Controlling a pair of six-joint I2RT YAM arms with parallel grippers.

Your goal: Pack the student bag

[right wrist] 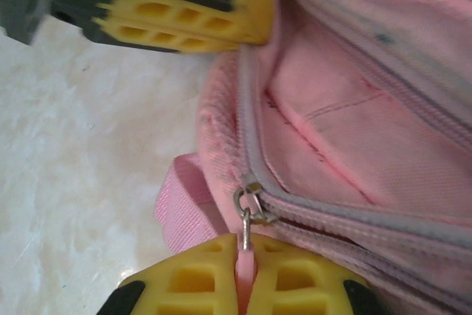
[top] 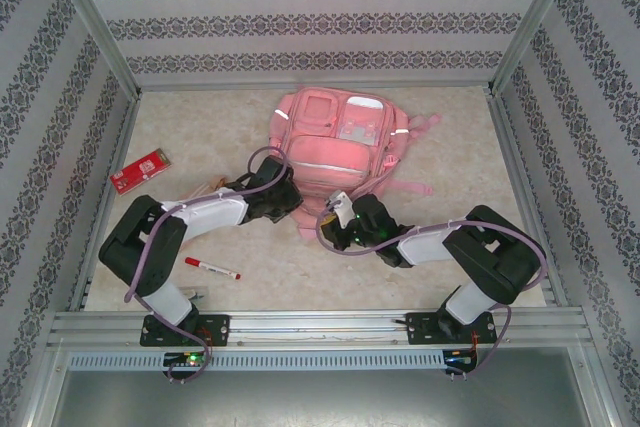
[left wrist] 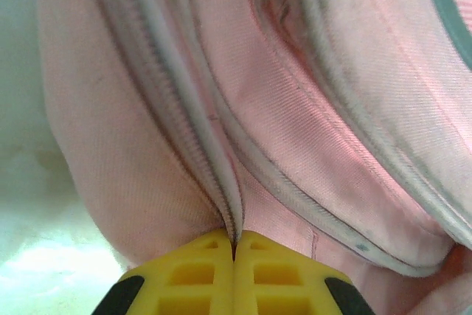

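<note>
The student bag [top: 335, 137], a pink backpack, lies flat in the middle of the table with its front pockets up. My left gripper [top: 296, 201] is at its near left corner. In the left wrist view the left gripper [left wrist: 234, 245] is shut on the grey zip edge of the bag [left wrist: 310, 108]. My right gripper [top: 338, 210] is at the bag's near edge. Up close, that right gripper [right wrist: 246, 256] is shut on the pink pull tab of the zip slider [right wrist: 251, 201]. The zip stands partly open, showing the pink lining [right wrist: 332, 123]. The left gripper's yellow fingers [right wrist: 177, 16] pinch the same opening's edge.
A red pen [top: 212, 268] lies on the table by the left arm. A red card [top: 140, 170] sits at the far left, with a wide pinkish-tan item [top: 205, 187] partly under the left forearm. Patterned walls and metal rails enclose the table. A pink strap [right wrist: 184, 204] trails from the bag.
</note>
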